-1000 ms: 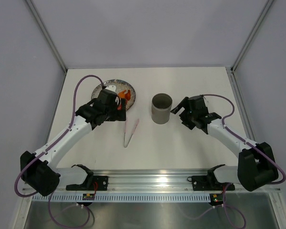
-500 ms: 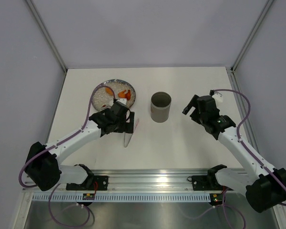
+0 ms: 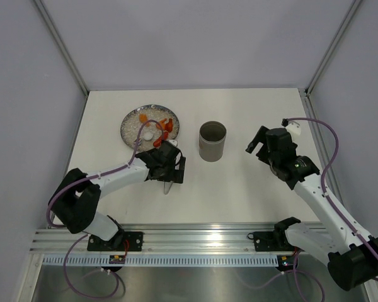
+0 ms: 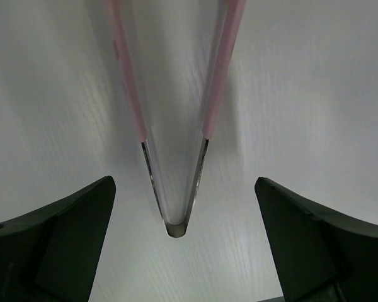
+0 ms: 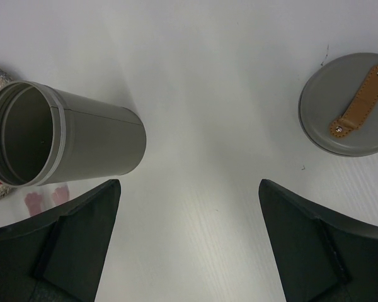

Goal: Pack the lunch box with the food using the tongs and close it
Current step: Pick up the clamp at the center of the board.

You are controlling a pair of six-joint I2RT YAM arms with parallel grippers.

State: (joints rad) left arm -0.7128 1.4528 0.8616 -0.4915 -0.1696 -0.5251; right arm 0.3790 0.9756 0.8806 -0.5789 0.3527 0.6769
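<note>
Two arms on the white table, and I'm running both remotely. The plate is sitting far left, the lunch box standing upright and open, its lid lying flat nearby. My right gripper is hanging between them, jaws wide apart, holding nothing. My left gripper is hovering over the tongs, jaws spread either side of the joined end. I'm figuring on dropping straight down and pinching both pink arms above the joint, leaving them springy for the food.
</note>
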